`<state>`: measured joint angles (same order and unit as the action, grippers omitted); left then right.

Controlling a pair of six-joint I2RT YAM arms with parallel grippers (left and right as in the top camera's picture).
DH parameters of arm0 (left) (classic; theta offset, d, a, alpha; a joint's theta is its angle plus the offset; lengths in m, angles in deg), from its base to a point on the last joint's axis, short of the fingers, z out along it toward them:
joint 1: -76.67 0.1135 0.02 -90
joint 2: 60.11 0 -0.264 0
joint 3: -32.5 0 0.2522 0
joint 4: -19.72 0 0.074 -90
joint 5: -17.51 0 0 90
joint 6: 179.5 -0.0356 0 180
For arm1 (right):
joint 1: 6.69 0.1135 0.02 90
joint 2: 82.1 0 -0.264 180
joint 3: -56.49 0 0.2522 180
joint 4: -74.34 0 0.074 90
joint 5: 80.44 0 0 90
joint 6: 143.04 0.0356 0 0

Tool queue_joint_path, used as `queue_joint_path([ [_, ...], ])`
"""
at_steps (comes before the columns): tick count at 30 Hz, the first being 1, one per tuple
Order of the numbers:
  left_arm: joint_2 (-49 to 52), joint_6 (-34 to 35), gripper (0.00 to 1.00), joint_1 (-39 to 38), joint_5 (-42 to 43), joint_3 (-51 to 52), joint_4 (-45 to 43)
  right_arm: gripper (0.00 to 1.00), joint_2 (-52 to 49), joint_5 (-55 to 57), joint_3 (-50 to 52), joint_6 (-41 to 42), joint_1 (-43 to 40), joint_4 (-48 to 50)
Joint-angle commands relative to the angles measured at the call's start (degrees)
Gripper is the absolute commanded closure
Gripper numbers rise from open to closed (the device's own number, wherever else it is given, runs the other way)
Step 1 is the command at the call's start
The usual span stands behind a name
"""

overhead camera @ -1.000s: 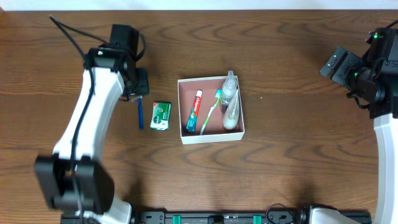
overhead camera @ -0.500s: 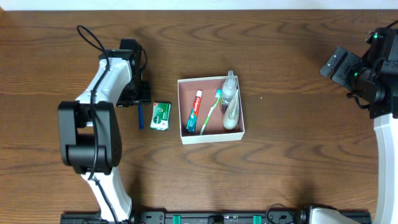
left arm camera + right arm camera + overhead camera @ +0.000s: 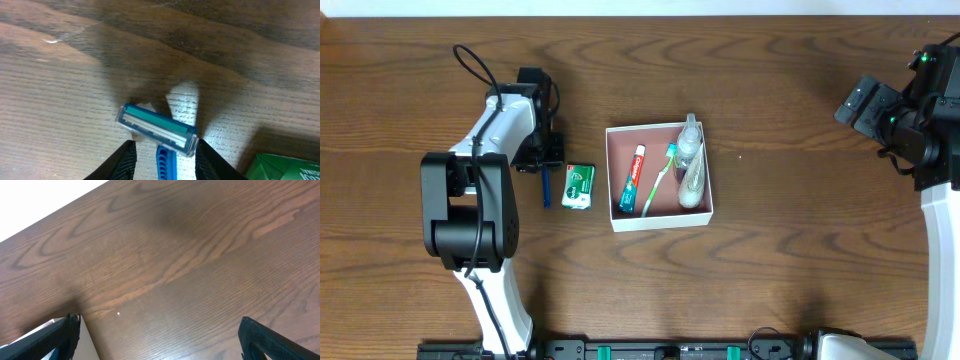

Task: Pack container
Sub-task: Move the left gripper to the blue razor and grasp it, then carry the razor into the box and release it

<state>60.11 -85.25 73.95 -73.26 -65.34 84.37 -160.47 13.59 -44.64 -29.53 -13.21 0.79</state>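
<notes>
The wooden table (image 3: 770,250) carries everything. The container (image 3: 660,222), a white square box with a pink-brown floor, stands in the middle of it. Inside lie a toothpaste tube (image 3: 634,179), a toothbrush (image 3: 658,182) and two clear bottles (image 3: 691,165) along the right wall, so little free floor remains, mostly near the left wall.

The right gripper (image 3: 160,345) is far to the right, above bare wood, with its fingers wide apart and holding nothing.

The left gripper (image 3: 167,162) is low over the table, to the left of the container. Its fingers are apart, one on each side of the blue handle of a disposable razor (image 3: 156,128), just below the head. A green-and-white packet (image 3: 578,186) lies just beside the razor, between it and the container.

I think the danger is in the closing. The handle is thin and lies flat on the wood, so the fingertips (image 3: 127,160) can scrape the table or press the handle away instead of catching it. The grip is near the head, so the long handle may swing down when it is lifted. The right-side finger is near the packet and may push it. Later, the razor can catch on the container's wall or rest on the toothpaste tube.
</notes>
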Motion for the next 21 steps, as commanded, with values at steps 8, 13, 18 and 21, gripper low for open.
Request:
queue_joint_path([
  [8, 0.5, -0.2, 0.81, 0.5, 0.8, 3.5, -1.8, 0.01, -0.1, 0.0, -0.6, 0.7, -0.2, 0.0],
  [13, -0.7, -0.2, 0.94, 0.5, 0.8, 3.4, -0.4, 0.01, -0.1, 0.0, -0.6, 0.7, -0.2, 0.0],
  [18, -7.7, -0.2, 0.94, 0.2, 0.8, 1.1, 4.2, 0.01, -0.1, 0.0, -0.6, 0.7, -0.2, 0.0],
  [21, -15.2, -0.1, 0.94, -0.9, 2.6, -0.6, 6.3, 0.01, -0.1, 0.0, -0.6, 0.7, -0.2, 0.0],
])
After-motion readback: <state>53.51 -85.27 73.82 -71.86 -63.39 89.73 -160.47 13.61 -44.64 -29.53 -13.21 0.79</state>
